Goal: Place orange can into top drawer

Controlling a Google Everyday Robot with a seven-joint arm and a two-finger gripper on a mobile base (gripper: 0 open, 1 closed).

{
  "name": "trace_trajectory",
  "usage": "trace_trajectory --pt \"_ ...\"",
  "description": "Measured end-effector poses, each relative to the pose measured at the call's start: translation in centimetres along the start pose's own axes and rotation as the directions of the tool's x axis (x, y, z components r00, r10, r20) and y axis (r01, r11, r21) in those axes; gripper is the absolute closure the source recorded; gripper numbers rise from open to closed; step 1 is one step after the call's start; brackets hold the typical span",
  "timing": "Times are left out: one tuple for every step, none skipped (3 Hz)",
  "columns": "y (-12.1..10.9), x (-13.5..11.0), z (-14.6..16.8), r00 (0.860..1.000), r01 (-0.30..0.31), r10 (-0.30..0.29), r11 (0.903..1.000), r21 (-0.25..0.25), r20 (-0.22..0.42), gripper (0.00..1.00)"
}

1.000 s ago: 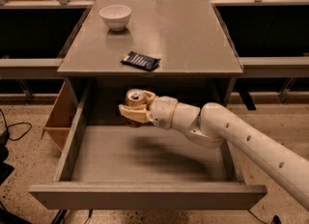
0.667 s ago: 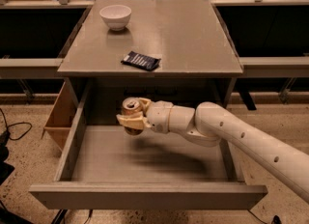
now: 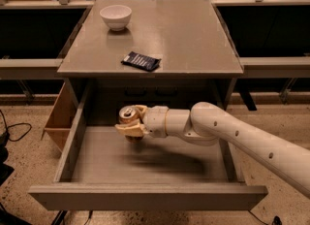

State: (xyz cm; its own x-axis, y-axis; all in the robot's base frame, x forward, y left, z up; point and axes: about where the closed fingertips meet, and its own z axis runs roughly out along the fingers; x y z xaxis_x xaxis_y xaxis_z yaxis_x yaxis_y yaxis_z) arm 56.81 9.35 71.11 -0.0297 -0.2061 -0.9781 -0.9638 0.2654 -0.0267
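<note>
The top drawer (image 3: 97, 163) stands pulled out under the grey table, its flat bottom bare. My gripper (image 3: 131, 121) reaches in from the right over the drawer's back left part and is shut on the orange can (image 3: 128, 114). The can is upright, its silver top with the pull tab showing between the cream fingers (image 3: 129, 130). It hangs a little above the drawer bottom, with its shadow below it.
On the table top (image 3: 193, 40) stand a white bowl (image 3: 115, 16) at the back left and a dark snack packet (image 3: 140, 61) near the front. A wooden box (image 3: 60, 117) sits on the floor left of the drawer. My white arm (image 3: 242, 136) crosses the drawer's right side.
My gripper with the can has moved a little to the left and down, deeper into the open drawer.
</note>
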Motion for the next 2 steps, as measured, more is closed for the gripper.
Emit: trace_trajectory --pt "0.24 0.36 -0.16 0.999 -0.016 0.016 0.9999 0.001 0.047 1.0" --pt "0.24 1.14 -0.59 0.996 -0.044 0.044 0.999 -0.003 0.083 1.0"
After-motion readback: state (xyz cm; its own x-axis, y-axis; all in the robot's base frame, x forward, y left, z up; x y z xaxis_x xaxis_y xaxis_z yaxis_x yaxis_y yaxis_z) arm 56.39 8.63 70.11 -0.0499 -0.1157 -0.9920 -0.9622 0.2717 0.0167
